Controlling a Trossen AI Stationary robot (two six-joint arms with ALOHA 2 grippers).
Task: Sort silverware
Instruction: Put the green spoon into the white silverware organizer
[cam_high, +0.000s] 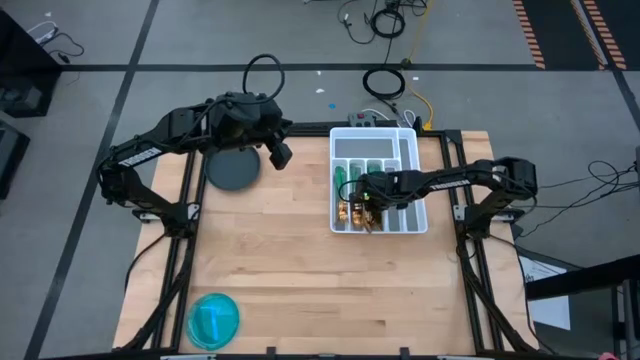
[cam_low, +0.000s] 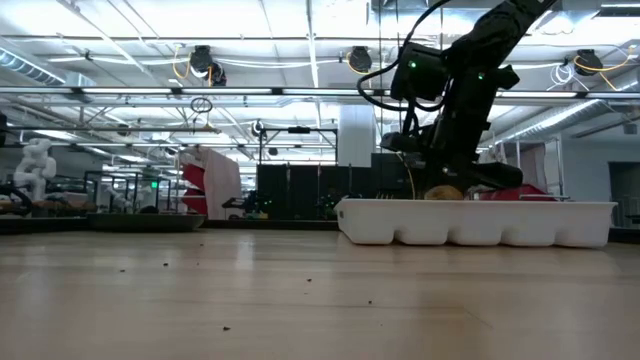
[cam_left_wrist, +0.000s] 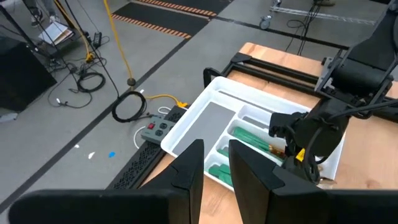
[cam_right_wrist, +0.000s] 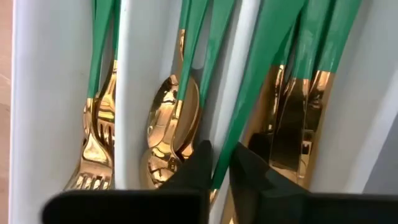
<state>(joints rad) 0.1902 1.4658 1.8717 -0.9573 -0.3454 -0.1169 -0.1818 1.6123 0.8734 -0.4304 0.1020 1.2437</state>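
Observation:
The silverware lies in the white tray (cam_high: 420, 175) at the table's far right. In the right wrist view, gold forks (cam_right_wrist: 99, 137), spoons (cam_right_wrist: 171, 118) and knives (cam_right_wrist: 298, 118) with green handles fill neighbouring slots. My right gripper (cam_right_wrist: 221, 165) reaches down into the tray (cam_low: 480, 222) and is shut on one green-handled piece. My left gripper (cam_high: 280, 155) hangs high between the dark plate (cam_high: 232, 170) and the tray, open and empty (cam_left_wrist: 216, 171). My right gripper pinches the narrow end of a slim green handle (cam_right_wrist: 225, 155) between its two fingers. The fingers come from above, pointing steeply down. The handle runs slanted over a white divider between the spoon and knife slots. Its head is hidden behind the fingers.
A blue round dish (cam_high: 213, 320) sits at the near left corner. The middle of the wooden table (cam_high: 300, 260) is bare. A power strip and cables (cam_left_wrist: 155, 127) lie on the floor beyond the far edge.

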